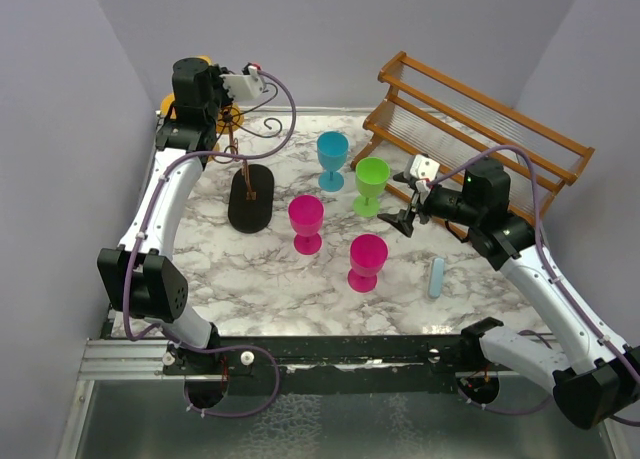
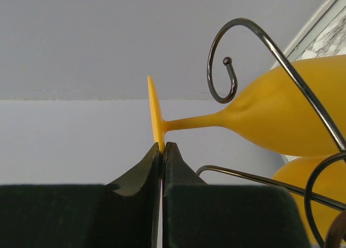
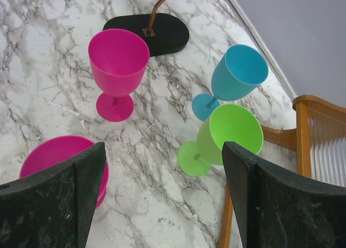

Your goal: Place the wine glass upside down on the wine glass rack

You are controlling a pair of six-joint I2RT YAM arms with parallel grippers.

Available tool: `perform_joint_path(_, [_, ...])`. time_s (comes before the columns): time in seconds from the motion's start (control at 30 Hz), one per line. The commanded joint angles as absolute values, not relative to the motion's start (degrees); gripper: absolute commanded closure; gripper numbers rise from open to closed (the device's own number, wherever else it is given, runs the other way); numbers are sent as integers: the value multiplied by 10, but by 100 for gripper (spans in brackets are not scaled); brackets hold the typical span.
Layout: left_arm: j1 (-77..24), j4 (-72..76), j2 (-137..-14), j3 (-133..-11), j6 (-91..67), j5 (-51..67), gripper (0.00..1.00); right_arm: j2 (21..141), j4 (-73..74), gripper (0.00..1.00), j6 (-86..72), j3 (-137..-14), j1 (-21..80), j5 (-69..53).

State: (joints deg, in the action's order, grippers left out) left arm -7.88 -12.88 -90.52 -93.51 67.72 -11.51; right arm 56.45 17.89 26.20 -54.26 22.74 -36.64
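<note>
The wine glass rack point(image 1: 247, 129) is a dark wire tree on a black oval base point(image 1: 250, 197) at the back left. In the left wrist view its curled arm point(image 2: 221, 59) crosses a yellow wine glass point(image 2: 286, 118) that lies sideways to the camera. My left gripper point(image 2: 162, 146) is shut on the rim of that glass's foot point(image 2: 155, 115). A second yellow glass point(image 2: 294, 178) hangs just below it. In the top view my left gripper point(image 1: 226, 114) is up among the rack's arms, with yellow glass point(image 1: 168, 105) showing behind the arm. My right gripper point(image 1: 404, 201) is open and empty above the table.
Two pink glasses point(image 1: 306, 219) point(image 1: 367, 259), a blue glass point(image 1: 333, 154) and a green glass point(image 1: 371, 182) stand upright mid-table. The green glass point(image 3: 230, 132) is just ahead of my right gripper point(image 3: 162, 199). A wooden slatted rack point(image 1: 470, 119) is back right. A pale blue object point(image 1: 436, 277) lies right.
</note>
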Motion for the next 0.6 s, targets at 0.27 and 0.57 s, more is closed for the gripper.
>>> perform_joint_path(0.27, [-92,-155,-874,-941,680,-64,100,562,163,12,262,-537,222,-373])
perform_joint_path(0.57, [-101,-153,-876,-943,668,-56,100,567,165,12,264,-537,222,-368])
